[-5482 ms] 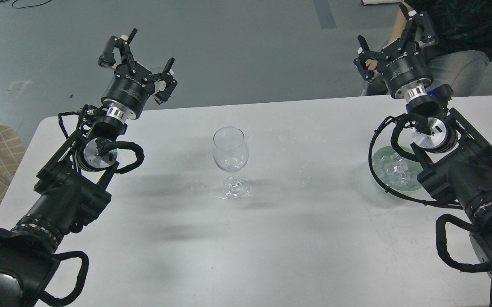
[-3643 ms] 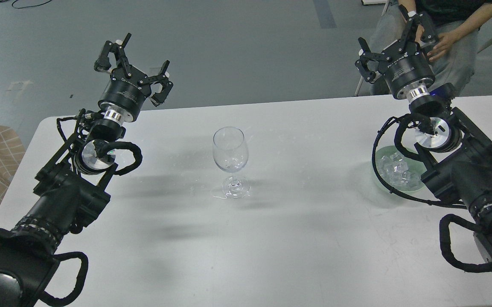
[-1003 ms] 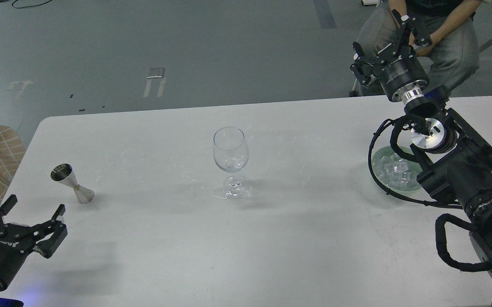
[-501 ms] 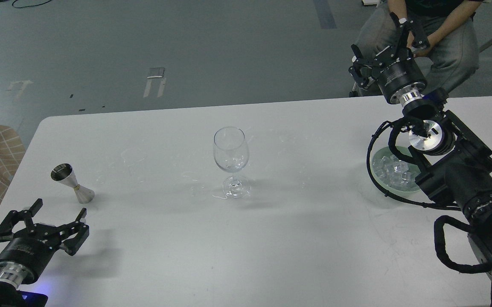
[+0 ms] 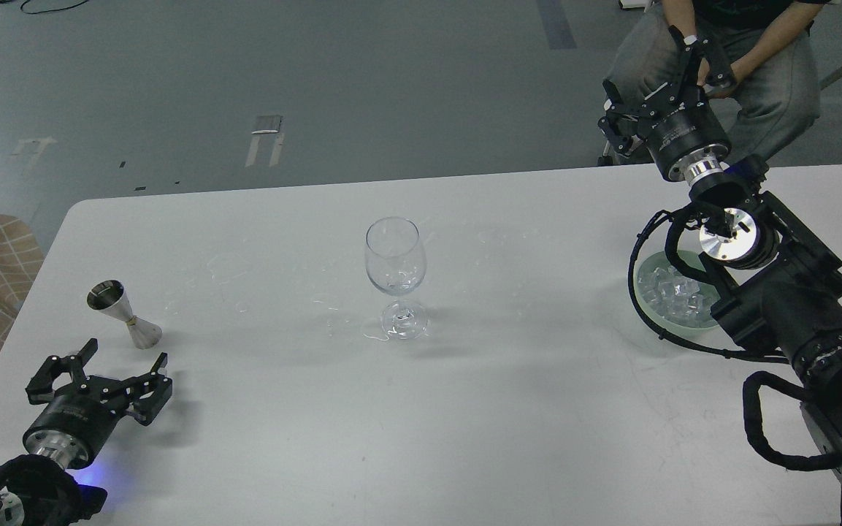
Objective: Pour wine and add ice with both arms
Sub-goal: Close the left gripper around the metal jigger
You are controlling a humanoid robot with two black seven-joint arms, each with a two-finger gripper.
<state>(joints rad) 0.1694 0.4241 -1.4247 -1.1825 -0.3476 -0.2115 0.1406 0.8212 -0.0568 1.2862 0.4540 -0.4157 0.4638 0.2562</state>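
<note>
Your left pincer (image 5: pixel 125 361) sits low over the near-left corner of the white surface (image 5: pixel 508 409), its fingers spread wide and holding nothing; the steel jigger (image 5: pixel 123 313) stands just ahead of it, toward the far side and a touch right, tilted so its wider mouth leans left and away; a short forward reach should bracket its narrow waist. The left arm is plainly the nearer one; the surface's left edge runs close by, so I judge there is little room to swing outward. The empty wine glass (image 5: pixel 395 275) stands upright mid-surface, well apart, with open room all round it. Your right pincer (image 5: pixel 656 79) is raised past the far edge, fingers parted and empty; the ice (image 5: pixel 672 296) lies in a pale green dish (image 5: pixel 645 272) beneath that arm's wrist.
</note>
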